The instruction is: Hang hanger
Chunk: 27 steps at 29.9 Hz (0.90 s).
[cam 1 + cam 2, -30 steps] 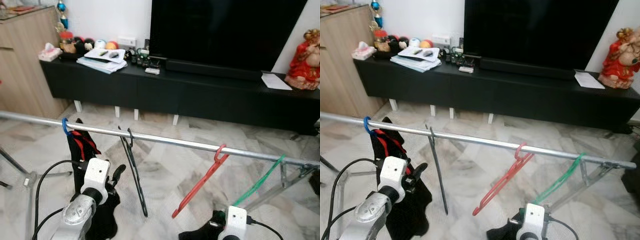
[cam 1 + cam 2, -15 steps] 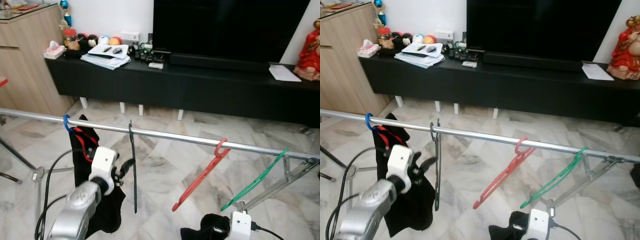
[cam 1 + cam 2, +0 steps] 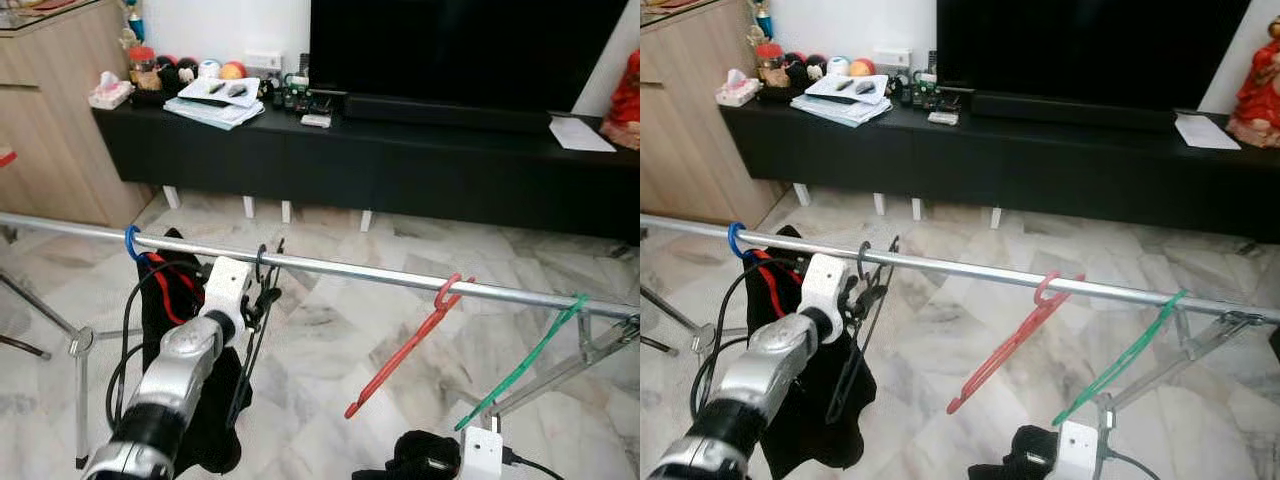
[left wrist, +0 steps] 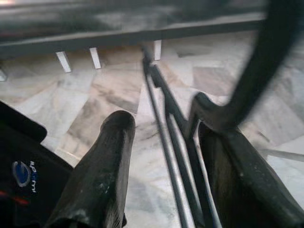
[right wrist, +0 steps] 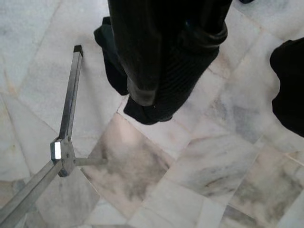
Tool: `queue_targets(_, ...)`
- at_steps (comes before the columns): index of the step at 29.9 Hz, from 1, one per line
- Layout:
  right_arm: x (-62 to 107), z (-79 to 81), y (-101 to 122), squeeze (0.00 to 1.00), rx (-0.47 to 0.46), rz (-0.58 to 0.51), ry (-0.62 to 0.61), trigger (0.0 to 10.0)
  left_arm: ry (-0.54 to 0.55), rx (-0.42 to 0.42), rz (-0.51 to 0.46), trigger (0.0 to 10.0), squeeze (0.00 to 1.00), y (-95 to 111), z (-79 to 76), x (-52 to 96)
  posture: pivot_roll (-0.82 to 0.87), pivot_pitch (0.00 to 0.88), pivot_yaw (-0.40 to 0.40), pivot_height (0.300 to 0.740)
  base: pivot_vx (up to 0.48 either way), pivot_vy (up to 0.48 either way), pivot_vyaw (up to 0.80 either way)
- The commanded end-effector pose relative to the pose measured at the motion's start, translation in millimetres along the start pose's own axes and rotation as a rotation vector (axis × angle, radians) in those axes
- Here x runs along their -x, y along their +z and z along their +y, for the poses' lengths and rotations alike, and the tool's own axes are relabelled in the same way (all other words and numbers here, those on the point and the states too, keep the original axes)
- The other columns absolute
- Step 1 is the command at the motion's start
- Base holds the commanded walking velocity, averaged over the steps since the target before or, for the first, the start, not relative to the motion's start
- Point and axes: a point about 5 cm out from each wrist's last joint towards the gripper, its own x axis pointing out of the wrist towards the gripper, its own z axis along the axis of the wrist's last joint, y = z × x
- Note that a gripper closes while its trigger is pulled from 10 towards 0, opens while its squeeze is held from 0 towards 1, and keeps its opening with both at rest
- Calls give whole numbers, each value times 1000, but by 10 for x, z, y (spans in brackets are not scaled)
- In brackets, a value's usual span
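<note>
Raised at the long silver metal rail (image 3: 340, 270), the left gripper (image 3: 263, 297) is seen open around the thin black wire hanger (image 3: 250, 345), just under its hook. In the left wrist view the hanger's wires run loose near 1 finger (image 4: 240, 180), while the other finger (image 4: 102, 166) stands apart from them. The hook is curled over the rail, so the hanger is judged to be seated or nearly so, between a black garment with red trim (image 3: 175, 330) on a blue hook and a red plastic hanger (image 3: 410, 350); a green plastic hanger (image 3: 525, 360) hangs further along. The right gripper (image 5: 156, 71) is held low over the marble floor (image 5: 213, 161) and is clamped on a bundle of black cloth.

If the hook is only resting on its tip, the hanger could slip off. A sideways pull during withdrawal could drag it along the rail into the garment.
</note>
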Motion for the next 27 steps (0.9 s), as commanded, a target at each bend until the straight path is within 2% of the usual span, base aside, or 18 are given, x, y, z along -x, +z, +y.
queue_targets(1, 15, -59, -23, 0, 0, 2, -10, 10000, 22, -5, 20, 10000, 0, -38, 21, -16, -1, 124, -21, 740, 0, 0, 0)
queue_targets(4, 25, -74, -43, 0, 3, 6, -10, 10000, 34, 2, 33, 10000, 0, -58, 30, -31, -2, 125, -22, 740, 0, 0, 0)
queue_targets(8, 42, -84, -91, 0, 10, 24, -6, 10000, 71, 66, 41, 10000, 0, -100, 74, -62, -9, 132, -21, 740, 0, 0, 0)
queue_targets(9, 43, -83, -94, 0, 12, 26, -5, 10000, 75, 61, 44, 4627, 0, -105, 79, -66, -8, 132, -21, 740, 0, 0, 0)
queue_targets(11, 42, -78, -99, 0, 13, 33, -3, 10000, 78, 52, 52, 0, 0, -116, 82, -76, -5, 133, -21, 740, 0, 0, 0)
queue_targets(20, 26, -55, -93, 0, 16, 52, 0, 10000, 64, 38, 40, 0, 0, -122, 37, -105, -5, 131, -19, 740, 0, 0, 0)
queue_targets(27, 28, -53, -111, 0, 15, 68, -1, 10000, 20, 54, -21, 0, 0, -68, -49, -123, 0, 129, -18, 740, 0, 0, 0)
